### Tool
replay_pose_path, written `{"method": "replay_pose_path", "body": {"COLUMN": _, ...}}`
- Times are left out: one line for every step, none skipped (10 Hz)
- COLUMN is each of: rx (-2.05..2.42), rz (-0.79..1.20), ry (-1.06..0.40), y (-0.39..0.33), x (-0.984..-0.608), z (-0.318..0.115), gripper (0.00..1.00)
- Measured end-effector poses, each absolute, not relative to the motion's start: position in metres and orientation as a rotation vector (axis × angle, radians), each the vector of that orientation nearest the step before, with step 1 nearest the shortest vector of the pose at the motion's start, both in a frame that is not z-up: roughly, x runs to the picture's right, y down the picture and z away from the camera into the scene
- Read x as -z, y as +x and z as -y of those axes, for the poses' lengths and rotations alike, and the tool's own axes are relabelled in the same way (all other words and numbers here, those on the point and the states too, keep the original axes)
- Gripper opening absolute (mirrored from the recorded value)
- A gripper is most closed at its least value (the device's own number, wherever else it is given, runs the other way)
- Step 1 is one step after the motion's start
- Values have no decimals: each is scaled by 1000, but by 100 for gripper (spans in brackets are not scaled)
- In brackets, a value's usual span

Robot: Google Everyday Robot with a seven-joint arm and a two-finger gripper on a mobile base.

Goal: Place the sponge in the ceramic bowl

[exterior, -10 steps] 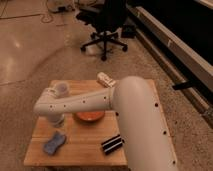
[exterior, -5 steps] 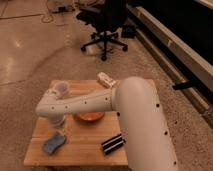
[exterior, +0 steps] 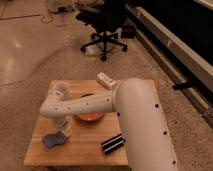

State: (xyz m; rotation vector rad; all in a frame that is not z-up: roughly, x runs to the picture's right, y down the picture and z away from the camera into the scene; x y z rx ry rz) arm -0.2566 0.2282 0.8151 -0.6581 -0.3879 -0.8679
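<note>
Now, sponge (exterior: 54, 140): blue, lying flat at the near left corner of the table (exterior: 90, 156), well apart from the bowl and not in it.
Bowl (exterior: 90, 117): orange, at the middle of the table and partly hidden behind the arm. Nothing blue shows in the part that can be seen.
End effector (exterior: 65, 132): pointing down just right of the sponge, low over the table. I cannot tell whether it is wide, narrow or holding anything, because the wrist covers it.
Arm (exterior: 95, 102): stretched from the right across the front of the bowl, so the end effector meets the sponge from above. In my judgement that suits a pick-up from the top.
Cup (exterior: 60, 90): upright at the far left, out of the arm's way.
White object (exterior: 106, 81): at the far edge, off the line between sponge and bowl.
Black object (exterior: 113, 143): near the middle of the near edge, also off that line.
Change: since a second ago the wrist has dropped and come nearer, closing on the sponge. The sponge has turned and shifted a little; the bowl and cup lie where they lay then.
</note>
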Motion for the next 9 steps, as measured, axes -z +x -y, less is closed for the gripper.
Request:
{"method": "replay_pose_path", "body": {"rx": 883, "rz": 393, "ry": -672, "y": -267, "x": -802, "z": -221, "gripper": 80}}
{"method": "replay_pose_path", "body": {"rx": 896, "rz": 394, "ry": -672, "y": -272, "x": -796, "z": -218, "gripper": 80}}
{"method": "replay_pose_path", "body": {"rx": 907, "rz": 396, "ry": -671, "y": -275, "x": -792, "z": -216, "gripper": 80}}
{"method": "replay_pose_path", "body": {"rx": 914, "rz": 400, "ry": -672, "y": -279, "x": -785, "z": -214, "gripper": 80}}
{"method": "replay_pose_path", "body": {"rx": 915, "rz": 403, "ry": -675, "y": -279, "x": -783, "z": -215, "gripper": 80}}
{"method": "replay_pose_path", "body": {"rx": 914, "rz": 404, "ry": -676, "y": -280, "x": -780, "z": -218, "gripper": 80}}
{"method": "replay_pose_path", "body": {"rx": 905, "rz": 403, "ry": -680, "y": -282, "x": -777, "z": -224, "gripper": 80}}
{"method": "replay_pose_path", "body": {"rx": 900, "rz": 405, "ry": -687, "y": -285, "x": -775, "z": -232, "gripper": 80}}
{"method": "replay_pose_path", "body": {"rx": 896, "rz": 410, "ry": -695, "y": -288, "x": -774, "z": -239, "gripper": 80}}
